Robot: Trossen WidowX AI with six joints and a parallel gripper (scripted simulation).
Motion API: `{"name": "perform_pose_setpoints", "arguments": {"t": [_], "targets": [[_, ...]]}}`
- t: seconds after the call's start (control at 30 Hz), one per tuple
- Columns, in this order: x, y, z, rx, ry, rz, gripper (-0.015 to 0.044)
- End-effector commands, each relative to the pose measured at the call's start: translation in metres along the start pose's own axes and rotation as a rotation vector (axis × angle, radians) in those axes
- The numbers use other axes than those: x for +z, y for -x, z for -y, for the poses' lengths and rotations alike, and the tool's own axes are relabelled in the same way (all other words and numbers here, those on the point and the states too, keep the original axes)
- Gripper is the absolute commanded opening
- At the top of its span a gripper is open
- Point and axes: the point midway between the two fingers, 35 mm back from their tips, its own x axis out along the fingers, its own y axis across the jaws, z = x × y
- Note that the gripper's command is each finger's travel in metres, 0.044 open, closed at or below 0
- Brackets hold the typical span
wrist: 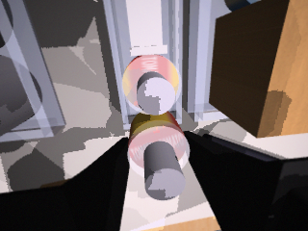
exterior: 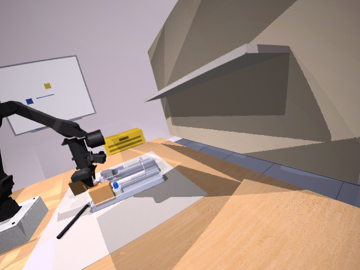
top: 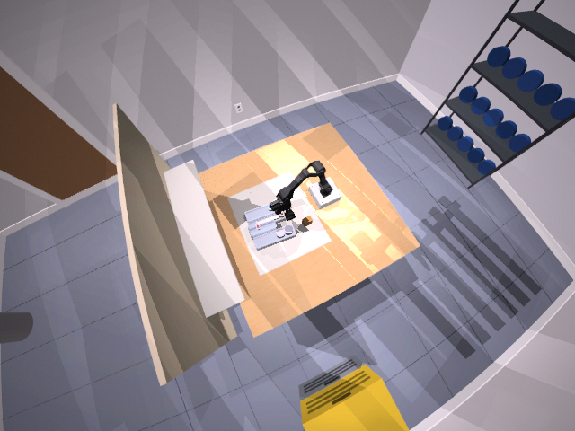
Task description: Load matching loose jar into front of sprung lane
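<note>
My gripper [top: 281, 214] [exterior: 93, 184] [wrist: 156, 140] is shut on a red-and-yellow jar with a grey knob on top. The held jar [wrist: 156, 135] is at the front end of the sprung lane [wrist: 112, 72], and its far side overlaps that end in the wrist view. A matching jar [wrist: 132, 84] stands in the lane just beyond it, against the white pusher plate [wrist: 148, 49]. The two jars look touching or nearly so. The front stop is mostly hidden by the held jar, and how high that jar is above the stop cannot be told.
A wooden block [exterior: 100, 193] [wrist: 241, 72] stands in the lane to the right, with a blue-capped bottle [exterior: 117, 188] behind it. Grey round jars [top: 288, 229] [wrist: 16, 91] are in the left lane. Another brown block [top: 306, 220] [exterior: 77, 188] and a black rod [exterior: 72, 222] lie in front.
</note>
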Motion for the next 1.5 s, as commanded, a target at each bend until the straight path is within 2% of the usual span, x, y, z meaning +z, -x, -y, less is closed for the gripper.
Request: {"name": "perform_pose_setpoints", "arguments": {"t": [0.0,1.47], "targets": [[0.013,0.004,0.0,0.002,0.003,0.035,0.0],[0.032,0.011,0.0,0.002,0.003,0.037,0.0]]}}
